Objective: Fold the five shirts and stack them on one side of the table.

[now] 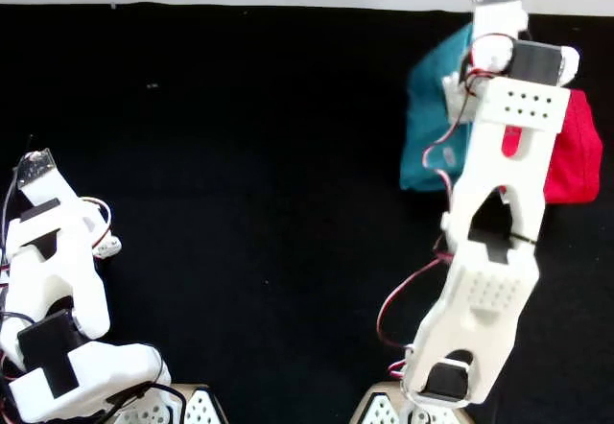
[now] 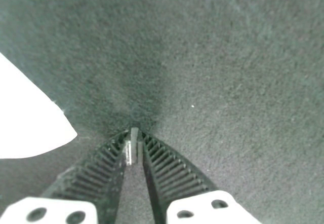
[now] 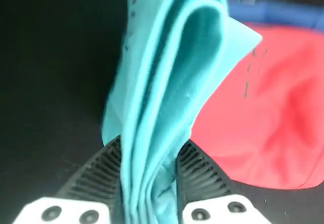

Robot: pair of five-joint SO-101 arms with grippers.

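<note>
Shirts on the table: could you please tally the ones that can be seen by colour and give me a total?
teal shirt: 1
red shirt: 1
blue shirt: 1, judged from a strip of blue cloth beyond the red one
Total: 3

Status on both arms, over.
Left gripper shut, empty. Right gripper shut on folded teal shirt. Red shirt beside it.
</note>
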